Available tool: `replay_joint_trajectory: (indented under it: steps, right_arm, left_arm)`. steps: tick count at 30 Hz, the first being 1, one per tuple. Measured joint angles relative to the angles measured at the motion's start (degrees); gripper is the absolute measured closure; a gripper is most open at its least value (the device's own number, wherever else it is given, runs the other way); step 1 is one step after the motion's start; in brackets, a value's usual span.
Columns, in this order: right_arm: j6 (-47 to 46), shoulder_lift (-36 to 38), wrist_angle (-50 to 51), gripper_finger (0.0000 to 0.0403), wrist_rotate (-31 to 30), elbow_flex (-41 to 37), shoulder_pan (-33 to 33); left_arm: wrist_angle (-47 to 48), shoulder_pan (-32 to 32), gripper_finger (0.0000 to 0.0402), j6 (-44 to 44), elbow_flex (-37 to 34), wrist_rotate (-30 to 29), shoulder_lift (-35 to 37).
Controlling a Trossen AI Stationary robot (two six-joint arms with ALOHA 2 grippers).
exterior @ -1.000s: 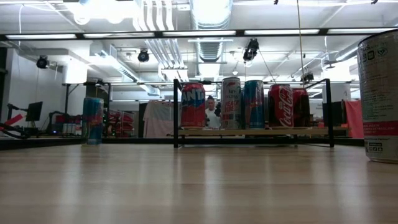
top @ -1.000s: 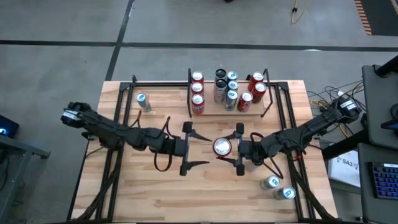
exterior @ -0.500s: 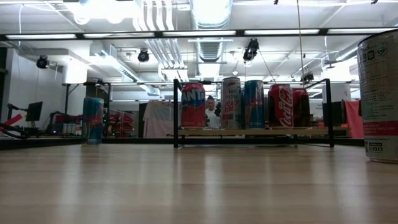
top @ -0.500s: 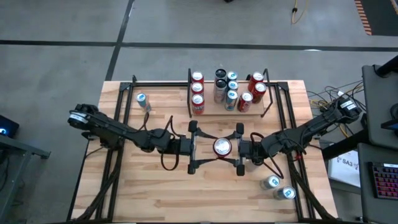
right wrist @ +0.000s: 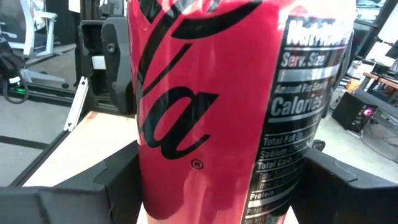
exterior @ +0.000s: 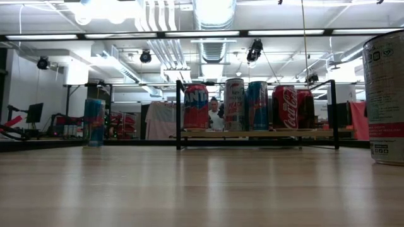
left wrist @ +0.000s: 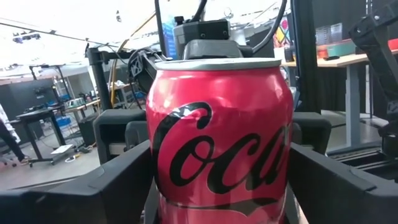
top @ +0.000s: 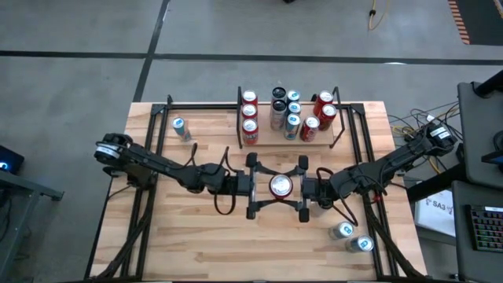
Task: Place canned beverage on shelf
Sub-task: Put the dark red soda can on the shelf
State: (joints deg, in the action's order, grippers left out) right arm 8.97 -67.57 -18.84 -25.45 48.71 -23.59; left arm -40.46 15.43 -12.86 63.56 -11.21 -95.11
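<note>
A red Coca-Cola can (top: 281, 187) hangs upright above the middle of the table, with my right gripper (top: 294, 189) shut on it from the table's right. My left gripper (top: 269, 189) faces it from the left, open. Its fingers (left wrist: 93, 193) stand on either side of the same can (left wrist: 221, 143), and I cannot tell whether they touch it. The shelf (top: 265, 118), a small wooden board with black side rails, stands at the far edge and bears several cans. In the low view the shelf (exterior: 252, 133) shows, but neither gripper does. My right gripper pinches the can's side wall (right wrist: 149, 186) between its two fingers (right wrist: 93, 186), one on each side. The fingers come in level from the table's right. The can stands upright in the hold, lifted clear of the table.
A blue can (top: 180, 128) stands at the far left of the table. Two more cans (top: 343, 230) (top: 362, 244) stand at the near right, one of them large at the low view's right edge (exterior: 385, 94). Black frame rails run along both table sides.
My left gripper has gone toward the table's right, up to the held can, and its open fingers now stand on both sides of it. The can has stayed where it was.
</note>
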Motion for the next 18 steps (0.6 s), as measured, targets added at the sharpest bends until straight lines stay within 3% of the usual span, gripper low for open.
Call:
replay_joint_trajectory:
  steps: [7,12,18]
  right_arm:
    - [-0.05,0.00,0.11,0.0114,-0.07,0.06,0.00]
    - [-0.10,0.00,0.20,0.0113,-0.09,0.06,0.00]
    - [-0.60,0.00,0.60,0.0028,-2.16,0.06,0.00]
  left_arm:
    - [0.47,-0.18,0.0120,0.42,0.39,-0.07,0.00]
    - [0.80,-0.18,0.0120,0.91,0.42,-0.17,0.00]
    - [2.04,-0.21,0.0119,0.80,0.43,-0.62,0.16]
